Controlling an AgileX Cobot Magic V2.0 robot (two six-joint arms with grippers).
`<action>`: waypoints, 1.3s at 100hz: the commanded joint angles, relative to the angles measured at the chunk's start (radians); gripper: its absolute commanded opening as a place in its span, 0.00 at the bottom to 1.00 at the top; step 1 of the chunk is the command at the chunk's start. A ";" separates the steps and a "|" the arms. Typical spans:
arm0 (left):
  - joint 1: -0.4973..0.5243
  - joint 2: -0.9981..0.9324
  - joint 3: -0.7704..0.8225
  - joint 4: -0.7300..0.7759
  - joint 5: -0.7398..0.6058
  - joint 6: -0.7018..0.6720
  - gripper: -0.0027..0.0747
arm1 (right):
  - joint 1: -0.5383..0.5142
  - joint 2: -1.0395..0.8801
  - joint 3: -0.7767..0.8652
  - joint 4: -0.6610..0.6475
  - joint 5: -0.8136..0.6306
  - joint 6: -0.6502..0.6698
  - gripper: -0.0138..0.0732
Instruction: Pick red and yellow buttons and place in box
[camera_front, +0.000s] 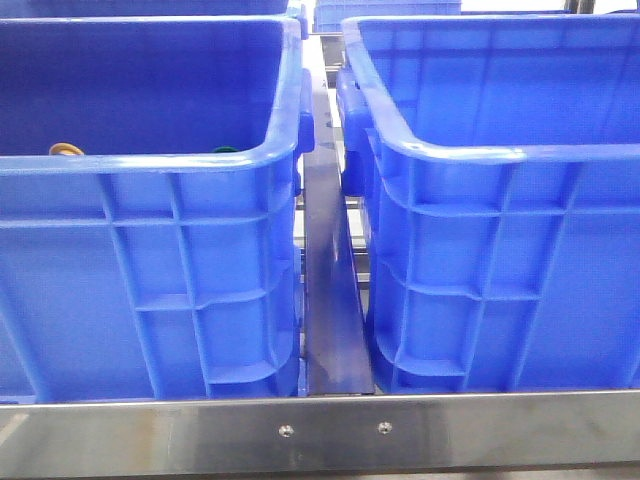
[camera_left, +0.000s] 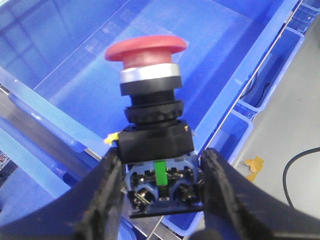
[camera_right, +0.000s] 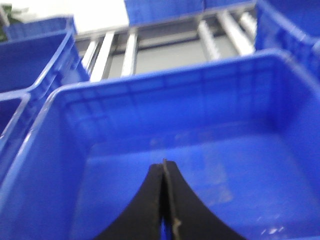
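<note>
Left crate (camera_front: 150, 260): contents mostly hidden behind near wall, only slivers of yellow button (camera_front: 66, 149) and something green (camera_front: 224, 150) showing. Left gripper (camera_left: 161, 192) clamped on red button (camera_left: 147, 107) above a blue crate floor. Right gripper (camera_right: 163, 200) closed empty over right crate (camera_front: 500, 250). Steel rail (camera_front: 320, 432) in front.

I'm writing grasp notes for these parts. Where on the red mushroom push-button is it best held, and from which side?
Probably the square black body under the red button, as the left gripper has it: one of the fingers on each flat side, coming from the contact-block end. The domed cap and round collar give the pads less flat surface.
</note>
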 joint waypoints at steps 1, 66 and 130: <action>-0.007 -0.023 -0.025 0.031 -0.037 0.000 0.01 | 0.004 0.119 -0.090 0.093 0.005 0.000 0.08; -0.007 -0.023 -0.025 0.029 -0.022 0.000 0.01 | 0.004 0.327 -0.124 0.436 0.060 -0.023 0.87; -0.007 -0.023 -0.025 0.029 -0.022 0.000 0.01 | 0.005 0.568 -0.124 1.275 0.452 -0.757 0.86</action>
